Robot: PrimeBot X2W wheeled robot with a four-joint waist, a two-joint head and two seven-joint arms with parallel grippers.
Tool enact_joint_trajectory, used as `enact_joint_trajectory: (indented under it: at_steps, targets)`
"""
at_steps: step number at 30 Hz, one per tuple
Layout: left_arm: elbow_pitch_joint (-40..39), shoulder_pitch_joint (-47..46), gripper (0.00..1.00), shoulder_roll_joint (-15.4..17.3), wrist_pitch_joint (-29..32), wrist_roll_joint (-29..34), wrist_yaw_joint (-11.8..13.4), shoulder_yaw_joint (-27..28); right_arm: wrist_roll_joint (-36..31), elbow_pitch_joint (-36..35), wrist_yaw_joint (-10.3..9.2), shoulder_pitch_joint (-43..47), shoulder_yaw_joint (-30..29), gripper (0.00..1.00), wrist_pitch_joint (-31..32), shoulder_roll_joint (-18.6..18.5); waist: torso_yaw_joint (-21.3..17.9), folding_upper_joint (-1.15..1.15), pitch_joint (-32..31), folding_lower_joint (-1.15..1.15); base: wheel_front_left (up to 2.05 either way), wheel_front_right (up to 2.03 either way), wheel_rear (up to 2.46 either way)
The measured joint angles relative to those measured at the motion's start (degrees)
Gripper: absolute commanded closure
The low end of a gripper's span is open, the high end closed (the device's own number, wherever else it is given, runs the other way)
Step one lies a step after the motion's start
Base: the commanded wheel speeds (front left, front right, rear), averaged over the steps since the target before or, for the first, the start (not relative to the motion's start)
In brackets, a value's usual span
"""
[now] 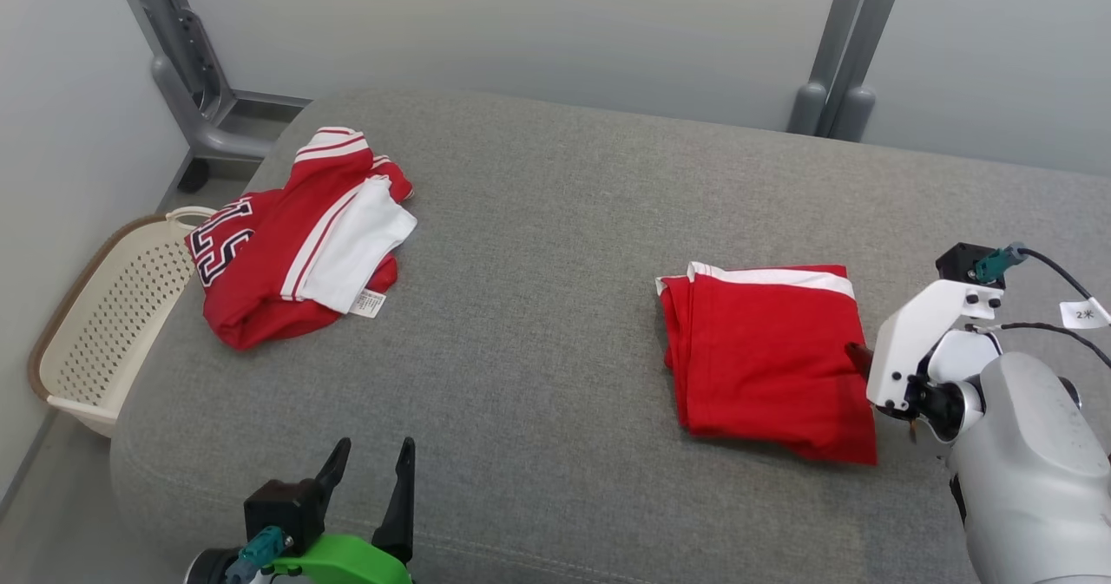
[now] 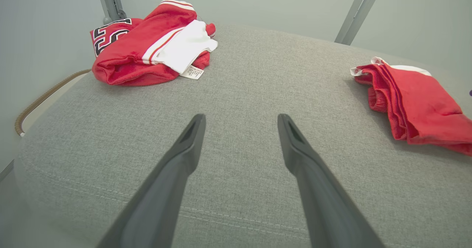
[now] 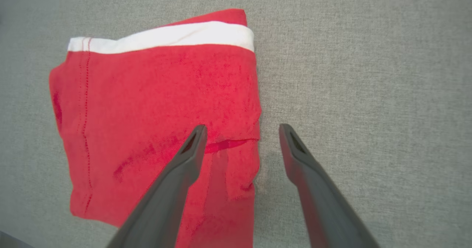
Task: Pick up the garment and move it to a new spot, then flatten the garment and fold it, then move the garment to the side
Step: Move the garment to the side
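The garment (image 1: pixel 764 358), red with a white band along its far edge, lies folded in a rough square on the right side of the grey cushion (image 1: pixel 538 324). My right gripper (image 3: pixel 241 130) hangs open just above its right edge, one finger over the red cloth (image 3: pixel 158 100) and the other over bare cushion, holding nothing. In the head view the white right wrist (image 1: pixel 911 350) covers most of those fingers. My left gripper (image 1: pixel 373 458) stands open and empty near the cushion's front edge, far from the garment (image 2: pixel 416 100).
A second, crumpled red and white jersey (image 1: pixel 295 237) with black lettering sits at the cushion's far left. A beige perforated basket (image 1: pixel 104 324) stands on the floor beside that corner. Grey metal frame posts (image 1: pixel 838 46) rise behind the cushion.
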Motion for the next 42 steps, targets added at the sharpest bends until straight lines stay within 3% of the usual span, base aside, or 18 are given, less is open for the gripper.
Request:
enact_joint_trajectory:
  at_steps: [9, 19, 20, 21, 24, 34, 42]
  targets:
    - [-0.1, -2.2, 0.00, -0.1, -0.8, 0.6, -0.3, -0.8, -5.6, -2.9, 0.00, 1.3, -8.4, 0.00, 0.7, 2.6, 0.3, 0.00, 3.2, 0.00, 0.00, 0.00, 0.00]
    - [-0.3, -4.5, 0.00, -0.1, -3.3, 1.5, 0.0, -0.6, -8.1, -2.5, 0.00, 0.7, -12.6, 0.01, 1.2, 3.8, 1.8, 0.00, 6.6, 0.00, 0.00, 0.00, 0.00]
    - [-0.4, -4.7, 0.00, -0.1, -3.6, 1.5, 0.0, -0.6, -8.2, -2.3, 0.00, 0.5, -12.8, 0.22, 1.2, 3.8, 2.0, 0.00, 6.9, 0.00, 0.00, 0.00, 0.00]
    - [-0.5, -4.9, 0.00, -0.1, -3.8, 1.7, 0.3, -0.5, -8.3, -2.1, 0.00, 0.4, -12.9, 0.51, 1.2, 3.8, 2.1, 0.00, 7.2, 0.00, 0.00, 0.00, 0.00]
    - [-0.9, -5.4, 0.00, -0.1, -4.6, 2.1, 0.6, -0.1, -8.4, -1.7, 0.00, 0.0, -13.0, 1.00, 1.5, 3.7, 2.5, 0.00, 7.7, 0.00, 0.00, 0.00, 0.00]
    - [-1.8, -5.9, 0.00, 0.6, -4.9, 1.9, 1.5, 0.7, -7.0, 0.4, 0.03, -1.1, -10.8, 1.00, 1.0, 3.8, 1.8, 0.00, 7.5, 0.00, 0.00, 0.00, 0.00]
    - [-2.9, -5.9, 0.00, 0.8, -4.4, 1.6, 1.4, 0.1, -7.6, 1.1, 0.05, -2.9, -9.8, 1.00, -0.3, 4.2, -1.4, 0.00, 7.5, 0.00, 0.00, 0.00, 0.00]
